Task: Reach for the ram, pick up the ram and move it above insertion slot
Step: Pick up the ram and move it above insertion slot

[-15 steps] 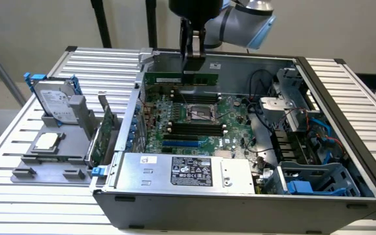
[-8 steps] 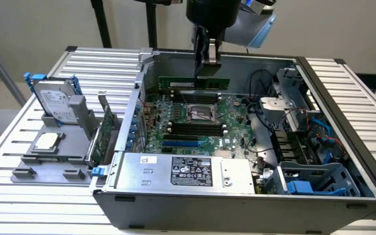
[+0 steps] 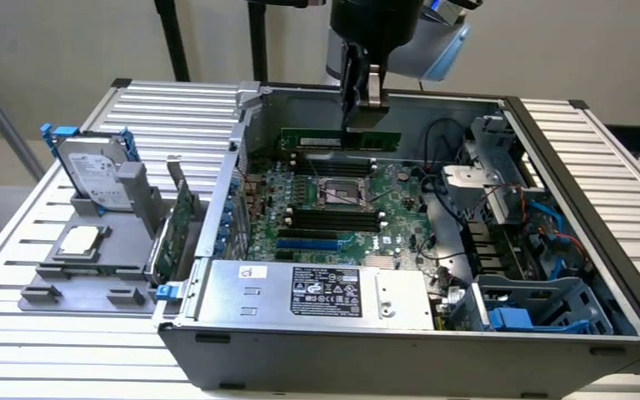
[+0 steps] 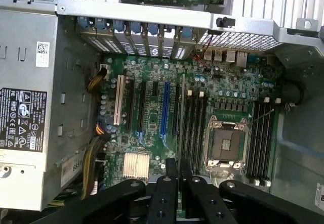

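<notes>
Holding the ram [image 3: 339, 138] above the motherboard [image 3: 332, 200], your gripper [image 3: 362, 107] is clenched on its top edge.

You see the green stick hanging level inside the open computer case [image 3: 587, 333], over the far black memory slots [image 3: 317, 160] behind the CPU socket [image 3: 342, 192]. From the wrist, the fingers [image 4: 168, 183] are pinched together over the board [image 4: 152, 133], near the slots [image 4: 195, 128] beside the socket [image 4: 226, 144]. Well outside the case, the hard drive [image 3: 92, 171] stands on the grey holder [image 3: 87, 267].

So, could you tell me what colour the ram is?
Green, with a pale label strip; the ram shows best in the exterior view.
</notes>
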You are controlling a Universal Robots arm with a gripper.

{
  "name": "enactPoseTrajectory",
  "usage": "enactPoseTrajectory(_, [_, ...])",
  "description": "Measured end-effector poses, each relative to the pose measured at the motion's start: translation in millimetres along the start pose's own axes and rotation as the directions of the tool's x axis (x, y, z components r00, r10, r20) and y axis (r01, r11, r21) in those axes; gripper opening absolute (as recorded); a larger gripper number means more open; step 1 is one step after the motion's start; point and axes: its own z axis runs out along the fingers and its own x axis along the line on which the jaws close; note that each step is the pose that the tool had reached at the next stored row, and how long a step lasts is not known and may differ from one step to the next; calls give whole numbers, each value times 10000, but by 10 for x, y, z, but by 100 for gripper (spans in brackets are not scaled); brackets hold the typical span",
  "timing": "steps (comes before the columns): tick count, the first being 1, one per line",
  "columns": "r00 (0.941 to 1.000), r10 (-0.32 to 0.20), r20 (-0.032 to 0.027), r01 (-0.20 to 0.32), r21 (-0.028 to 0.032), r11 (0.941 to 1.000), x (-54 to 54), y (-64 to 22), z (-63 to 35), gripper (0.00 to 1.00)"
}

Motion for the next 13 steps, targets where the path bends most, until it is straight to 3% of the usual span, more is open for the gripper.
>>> enactPoseTrajectory(13, [9998, 185, 7, -185, 5, 9998, -142, -119, 20, 14])
